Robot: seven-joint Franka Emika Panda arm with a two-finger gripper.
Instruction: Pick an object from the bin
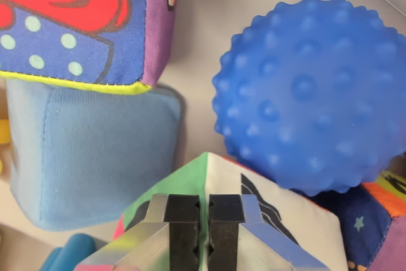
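In the wrist view my gripper [203,220] sits at the bottom centre, its two black pads pressed almost together with only a thin slit between them and nothing held. Right under it lies a soft fabric cube [254,204] with green, white and pink faces, one corner pointing up. A bumpy blue ball [311,93] fills the wrist view's right. A soft cube with a red and blue dotted print [76,23] sits at the upper left, resting over a plain light-blue soft block [89,157].
The grey bin floor [203,23] shows between the printed cube and the ball. Another soft cube with navy, orange and purple faces [374,226] lies at the lower right. A light-blue rounded piece [70,253] pokes in at the bottom left.
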